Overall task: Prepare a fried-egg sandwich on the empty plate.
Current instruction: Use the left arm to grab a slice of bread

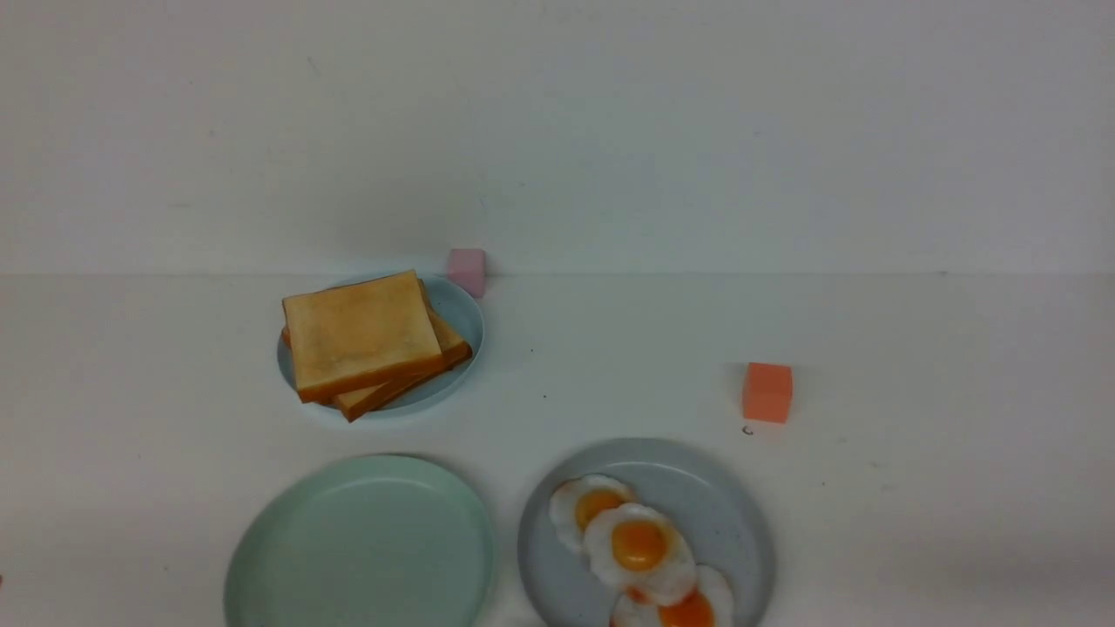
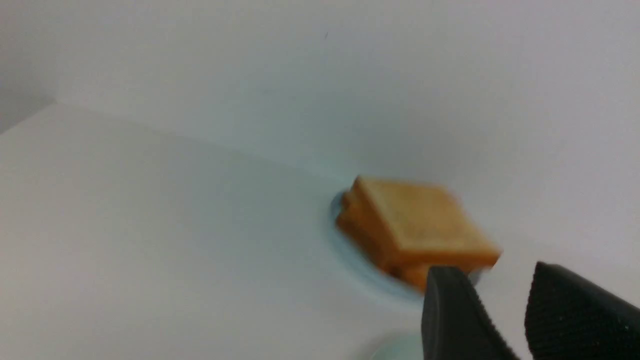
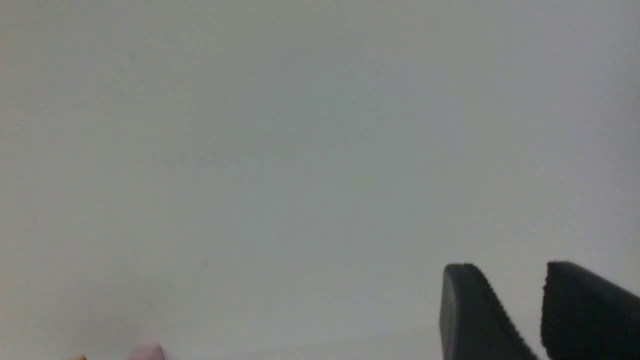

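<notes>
The pale mint-green plate (image 1: pixel 361 544) lies bare at the front left of the table. No fried-egg sandwich is in view. A stack of golden toast slices (image 1: pixel 366 344) sits on a small light-blue plate (image 1: pixel 466 322) behind it. Three overlapping fried eggs (image 1: pixel 640 544) lie on a grey plate (image 1: pixel 727 514) to the right. Neither gripper shows in the front view. In the left wrist view my left gripper (image 2: pixel 495 272) is open and empty, with the blurred toast stack (image 2: pixel 420 225) beyond it. My right gripper (image 3: pixel 507 270) is open and empty, facing the wall.
A pink cube (image 1: pixel 467 268) stands by the wall behind the toast plate and shows at the edge of the right wrist view (image 3: pixel 147 352). An orange cube (image 1: pixel 767 392) stands on the table right of centre. A white wall closes the table's far edge.
</notes>
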Controlling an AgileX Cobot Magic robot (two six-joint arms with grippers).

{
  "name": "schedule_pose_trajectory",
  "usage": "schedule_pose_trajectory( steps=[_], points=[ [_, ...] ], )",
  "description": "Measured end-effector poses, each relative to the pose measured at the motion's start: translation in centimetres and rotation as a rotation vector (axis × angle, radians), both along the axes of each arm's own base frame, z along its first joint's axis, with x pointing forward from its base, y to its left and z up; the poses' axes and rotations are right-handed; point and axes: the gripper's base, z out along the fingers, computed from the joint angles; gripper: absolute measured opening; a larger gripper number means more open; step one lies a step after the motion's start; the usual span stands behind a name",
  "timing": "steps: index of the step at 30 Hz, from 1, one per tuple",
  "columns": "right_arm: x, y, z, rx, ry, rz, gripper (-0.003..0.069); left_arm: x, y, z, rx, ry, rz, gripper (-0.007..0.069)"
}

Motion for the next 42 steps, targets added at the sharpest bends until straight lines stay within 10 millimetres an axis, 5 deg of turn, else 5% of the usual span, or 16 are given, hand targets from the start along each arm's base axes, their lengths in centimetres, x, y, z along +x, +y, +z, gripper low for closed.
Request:
schedule_pose_trajectory(
  steps=[4, 7, 9, 10, 11, 12, 16, 18, 21, 25, 32, 42],
  points=[
    [-0.5, 0.0, 1.8, 0.092, -0.085, 0.033, 0.0241, -0.5, 0.0, 2.3, -0.113, -0.217, -0.026, 0.0238],
    [-1.2, 0.0, 5.9, 0.132, -0.119, 0.049, 0.0241, -1.5, 0.1, 6.0, -0.161, -0.314, -0.039, 0.0238],
    [-1.6, -0.1, 11.1, 0.14, -0.093, 0.046, 0.0241, -3.6, 0.2, 11.3, -0.164, -0.419, -0.047, 0.0238],
    [-1.7, -0.1, 11.5, 0.139, -0.091, 0.044, 0.0241, -3.7, 0.2, 11.7, -0.164, -0.418, -0.047, 0.0238],
    [-1.7, -0.1, 14.5, 0.131, -0.074, 0.037, 0.0241, -4.9, 0.2, 14.9, -0.164, -0.456, -0.05, 0.0238],
    [-1.8, -0.2, 17.3, 0.117, -0.066, 0.026, 0.0241, -5.2, 0.2, 16.6, -0.164, -0.439, -0.049, 0.0238],
    [1.2, -0.4, 21.0, 0.077, 0.174, -0.031, 0.0241, -3.7, 0.2, 20.3, -0.159, -0.215, -0.032, 0.0238],
    [2.5, -0.5, 21.2, 0.05, 0.28, -0.059, 0.0241, -2.5, 0.1, 20.2, -0.156, -0.097, -0.022, 0.0238],
    [6.5, -0.8, 18.4, -0.023, 0.617, -0.122, 0.0241, 0.8, 0.0, 17.9, -0.145, 0.257, 0.005, 0.0238],
    [8.4, -0.6, 15.6, -0.041, 0.722, -0.107, 0.0241, 3.2, 0.0, 15.8, -0.133, 0.509, 0.03, 0.0238],
    [9.4, 2.2, 9.0, 0.069, 0.946, 0.086, 0.0241, 7.5, -1.6, 12.0, -0.299, 0.867, -0.049, 0.0238],
    [9.6, 7.4, 5.7, -0.139, 1.22, 0.534, 0.0241, 16.0, -3.1, 9.7, -0.273, 1.013, -0.189, 0.0238]
  ],
)
